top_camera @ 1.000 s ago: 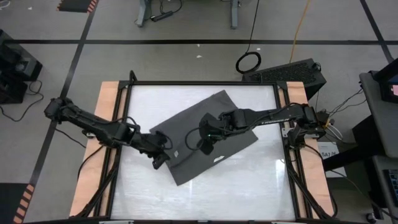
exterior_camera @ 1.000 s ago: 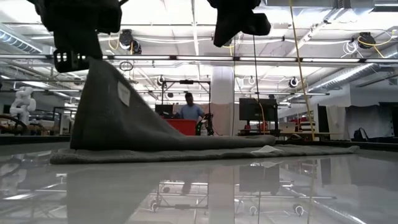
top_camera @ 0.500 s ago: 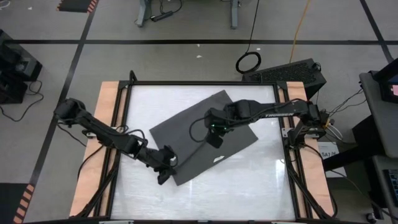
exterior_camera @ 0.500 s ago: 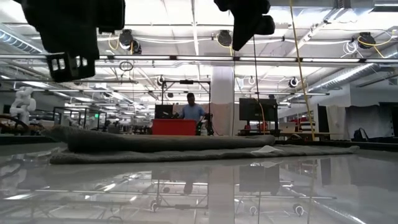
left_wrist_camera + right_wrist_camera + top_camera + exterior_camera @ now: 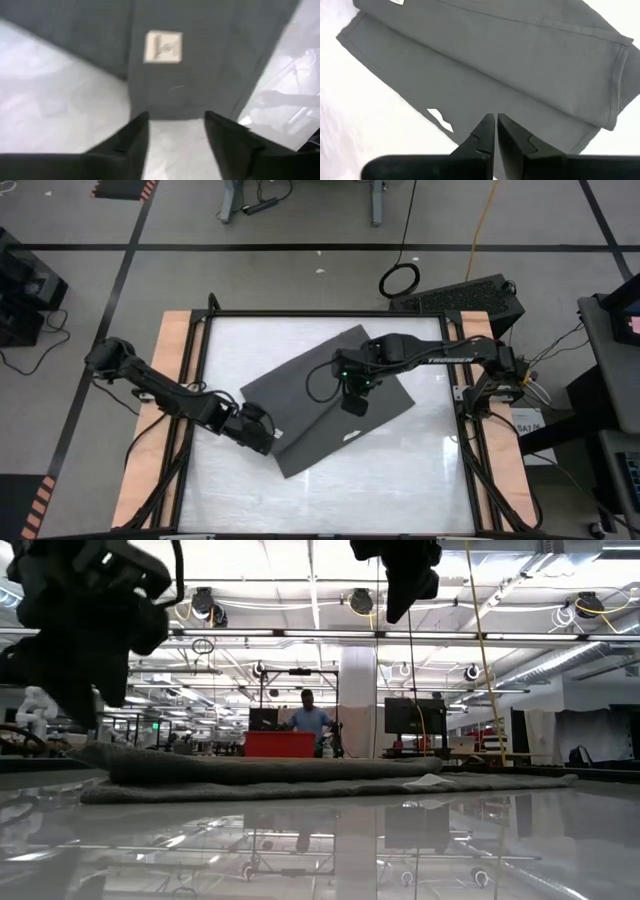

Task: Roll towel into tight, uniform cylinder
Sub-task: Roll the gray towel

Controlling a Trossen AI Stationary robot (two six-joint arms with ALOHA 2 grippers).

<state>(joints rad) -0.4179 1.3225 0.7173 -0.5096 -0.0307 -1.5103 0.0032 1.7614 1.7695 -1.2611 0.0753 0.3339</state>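
High view, towel [image 5: 330,395]: lies flat, skewed across mid-worktop [image 5: 400,470], not yet rolled.
Left pincer [image 5: 268,442]: fingers apart at towel's near-left corner, placed to start your roll.
Right pincer [image 5: 354,406]: fingers together, hovering over the towel's middle.

The towel [image 5: 325,400] lies flat (diagonally), left hand [image 5: 268,442] at its corner.
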